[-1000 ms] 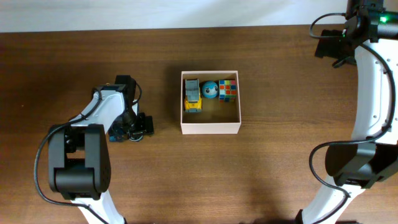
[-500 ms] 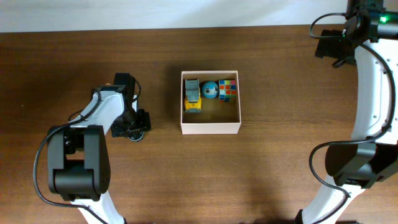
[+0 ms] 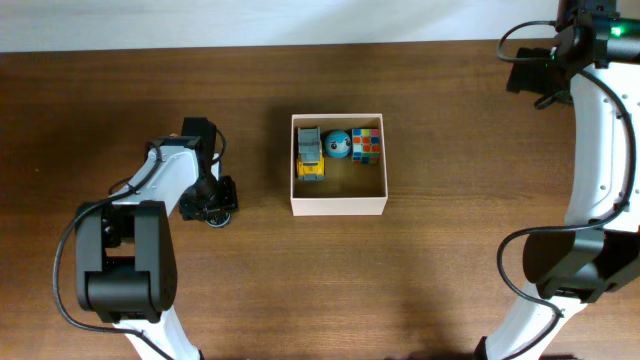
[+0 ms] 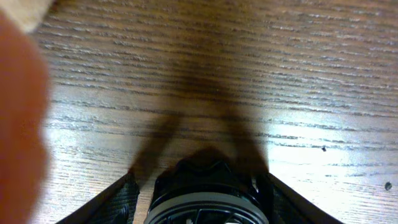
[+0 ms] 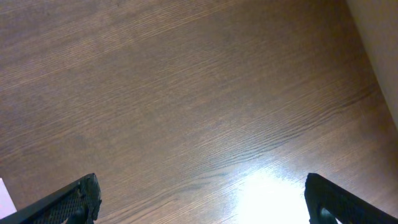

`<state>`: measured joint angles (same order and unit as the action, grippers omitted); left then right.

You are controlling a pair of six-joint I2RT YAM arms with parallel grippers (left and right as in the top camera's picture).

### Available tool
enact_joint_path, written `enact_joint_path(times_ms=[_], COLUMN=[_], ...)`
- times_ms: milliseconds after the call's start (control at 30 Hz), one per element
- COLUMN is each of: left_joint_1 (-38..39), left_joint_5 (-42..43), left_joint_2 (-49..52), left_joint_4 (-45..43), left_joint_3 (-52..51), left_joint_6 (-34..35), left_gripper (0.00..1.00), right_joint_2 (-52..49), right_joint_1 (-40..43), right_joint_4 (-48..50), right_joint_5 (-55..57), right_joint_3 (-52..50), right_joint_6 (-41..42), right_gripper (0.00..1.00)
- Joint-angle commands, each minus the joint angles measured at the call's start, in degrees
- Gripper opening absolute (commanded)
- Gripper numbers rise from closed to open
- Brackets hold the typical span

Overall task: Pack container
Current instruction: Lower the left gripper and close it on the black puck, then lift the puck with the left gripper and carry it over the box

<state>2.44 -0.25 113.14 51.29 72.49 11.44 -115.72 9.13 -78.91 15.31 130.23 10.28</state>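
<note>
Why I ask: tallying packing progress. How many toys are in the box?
3, along the container's far wall: yellow truck, blue ball, colour cube. None looks hidden.

A dark round thing [image 4: 205, 180] between the left pincer's [image 4: 200, 205] fingers is cut off at the bottom. Left of the pincer, a red blur [image 4: 18, 124] can't be made out.

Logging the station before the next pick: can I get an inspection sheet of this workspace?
Surface: brown wood-grain table.
Job's things: square white cardboard box, tan inside, holding a yellow-grey toy truck, a blue ball and a multicoloured cube.
Clutter: nothing seen.
Grippers: left gripper straddles a dark round object, grip unclear; right gripper open above bare wood.
Cables: black loops beside both arms.
Surroundings: pale wall strip beyond the table.
</note>
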Motion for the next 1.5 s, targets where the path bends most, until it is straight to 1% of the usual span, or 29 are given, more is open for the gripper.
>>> enact_joint_path(times_ms=[0, 133, 333, 400, 500, 567, 900, 1100, 1200, 1467], left_joint_1=[0.02, 0.02, 0.02, 0.02, 0.02, 0.02, 0.02, 0.02, 0.17, 2.64], left_joint_5=[2.75, 2.84, 2.84, 2.84, 2.84, 2.84, 3.8, 4.74, 5.42, 5.4], left_joint_2=[1.62, 1.62, 1.62, 1.62, 1.62, 1.62, 1.6, 1.6, 1.6, 1.6], left_joint_4=[1.99, 3.87, 3.08, 2.34, 1.4, 1.01, 0.44, 2.1, 4.44, 9.62], left_joint_3=[-1.44, -1.44, -1.44, -1.44, -1.44, -1.44, -0.17, 7.13, 13.4, 31.67], left_joint_6=[-0.83, -0.83, -0.83, -0.83, -0.83, -0.83, -0.83, -0.83, -0.83, -0.85], left_gripper=[0.64, 0.65, 0.64, 0.6, 0.5, 0.49, 0.5, 0.5, 0.47, 0.46], right_joint_2=[0.07, 0.07, 0.07, 0.07, 0.07, 0.07, 0.07, 0.07, 0.07, 0.07], right_joint_1=[-0.11, -0.11, -0.11, -0.11, -0.11, -0.11, -0.11, -0.11, -0.11, -0.11], right_joint_4=[0.02, 0.02, 0.02, 0.04, 0.04, 0.02, 0.04, 0.02, 0.02, 0.02], right_joint_5=[-0.09, -0.09, -0.09, -0.09, -0.09, -0.09, -0.09, -0.09, -0.09, -0.09], right_joint_3=[0.07, 0.04, 0.04, 0.07, 0.04, 0.04, 0.04, 0.07, 0.07, 0.04], right_joint_6=[0.04, 0.04, 0.04, 0.04, 0.04, 0.04, 0.04, 0.02, 0.04, 0.04], right_gripper=[0.99, 0.99, 0.99, 0.99, 0.99, 0.99, 0.99, 0.99, 0.99, 0.99])
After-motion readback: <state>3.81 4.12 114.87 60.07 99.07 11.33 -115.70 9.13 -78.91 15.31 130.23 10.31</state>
